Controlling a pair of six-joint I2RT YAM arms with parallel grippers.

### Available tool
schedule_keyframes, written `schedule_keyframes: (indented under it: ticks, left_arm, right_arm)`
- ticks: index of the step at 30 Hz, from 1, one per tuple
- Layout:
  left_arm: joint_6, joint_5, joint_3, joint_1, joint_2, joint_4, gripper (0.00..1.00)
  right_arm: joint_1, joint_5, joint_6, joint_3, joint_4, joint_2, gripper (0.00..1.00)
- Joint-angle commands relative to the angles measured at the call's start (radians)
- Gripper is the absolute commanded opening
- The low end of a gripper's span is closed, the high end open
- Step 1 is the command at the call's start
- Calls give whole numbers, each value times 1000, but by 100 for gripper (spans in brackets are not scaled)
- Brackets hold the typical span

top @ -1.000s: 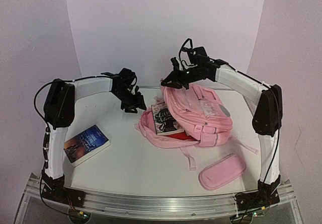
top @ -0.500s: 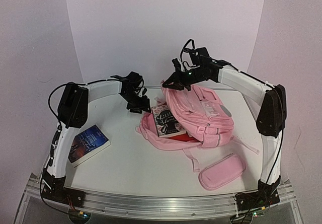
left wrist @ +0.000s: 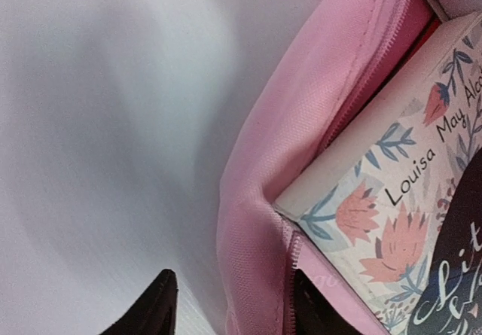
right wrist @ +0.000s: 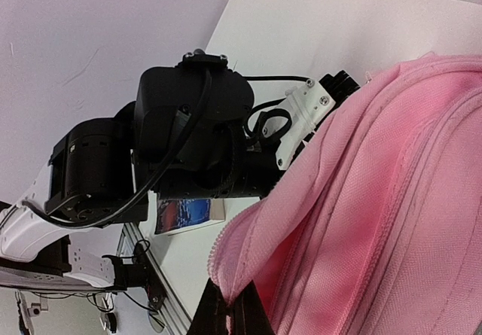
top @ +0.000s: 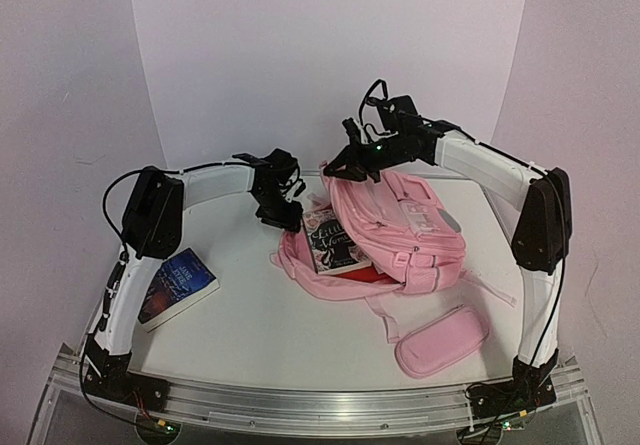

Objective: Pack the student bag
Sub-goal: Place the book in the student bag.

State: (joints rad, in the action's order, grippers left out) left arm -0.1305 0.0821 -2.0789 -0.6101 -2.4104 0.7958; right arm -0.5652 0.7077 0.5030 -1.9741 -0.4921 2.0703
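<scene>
The student bag (top: 400, 220) lies on its side on the table (top: 280, 330), and the step looks to be seating the flowered book (top: 330, 240) that pokes from its mouth. The right hand (top: 342, 170), at the bag's far edge, pinches the flap tight and lifts it. The left hand (top: 287, 215), at the bag's left, stands part open astride the lower rim, gripping nothing. Next, I'd guess, it must close there and widen the mouth.

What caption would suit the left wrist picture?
Left tool straddling the student bag rim, a flowered book lying inside.

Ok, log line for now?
left claw: open astride large pink fabric backpack rim | right claw: shut on backpack | floral paperback book: partly inside
</scene>
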Motion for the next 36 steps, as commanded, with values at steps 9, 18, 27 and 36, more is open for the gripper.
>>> schedule_keyframes:
  ticks: [9,18,27,36]
  left_arm:
    - [-16,-143,65,8,160,-222,0]
    - [-434,60,107,108,190,-365,0]
    - [-693,302,173,154,178,-583,0]
    - [-431,305,227,151,324,-358,2]
  right_arm:
    - [9,46,-17,69,40,-124,0]
    - [9,68,-39,132,28,-167,0]
    - [9,80,-68,160,18,-186,0]
    - [33,26,-43,50,20,-112,0]
